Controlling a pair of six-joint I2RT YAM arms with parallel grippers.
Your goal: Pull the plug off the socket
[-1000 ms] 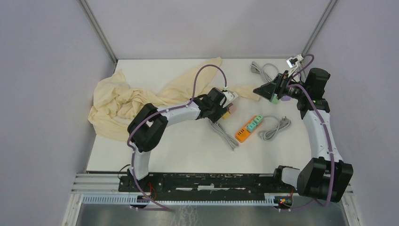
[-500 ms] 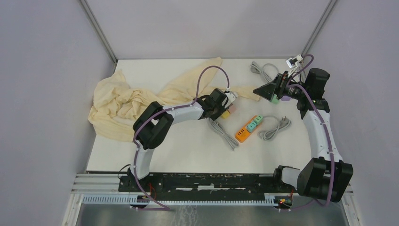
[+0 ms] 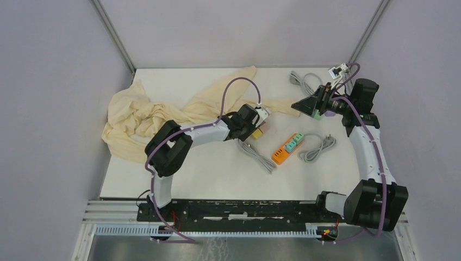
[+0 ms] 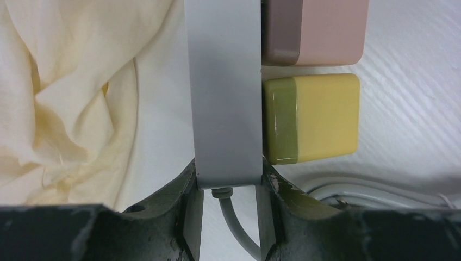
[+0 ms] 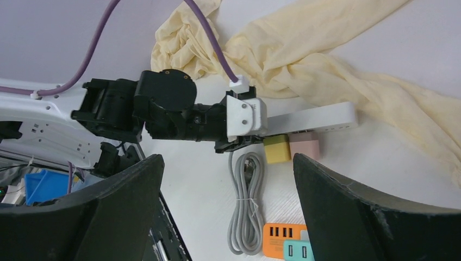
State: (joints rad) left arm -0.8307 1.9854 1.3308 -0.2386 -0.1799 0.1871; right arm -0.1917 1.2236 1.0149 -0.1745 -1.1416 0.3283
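Note:
The socket is a white power strip [image 4: 225, 92] lying on the table beside the cloth. A yellow plug [image 4: 315, 117] and a pink plug [image 4: 315, 30] sit in its right side. My left gripper [image 4: 227, 182] is shut on the strip's cable end, one finger [image 4: 187, 212] on each flank. From above, the left gripper [image 3: 251, 120] lies low at mid table, with the yellow plug [image 3: 254, 134] next to it. My right gripper [image 3: 309, 104] hangs open above the back right, holding nothing. Its own view looks down on the strip [image 5: 321, 117] and the yellow plug [image 5: 277, 148].
A crumpled yellow cloth [image 3: 141, 117] covers the back left and runs behind the strip. A bundled grey cable [image 3: 256, 155] lies just in front of the left gripper. An orange and teal USB block [image 3: 287, 148] with its coiled cable [image 3: 318, 147] sits to the right. Another grey cable [image 3: 304, 81] lies at the back.
My left gripper has closed onto the strip's end, and its arm shifted slightly. The right arm has stayed in place.

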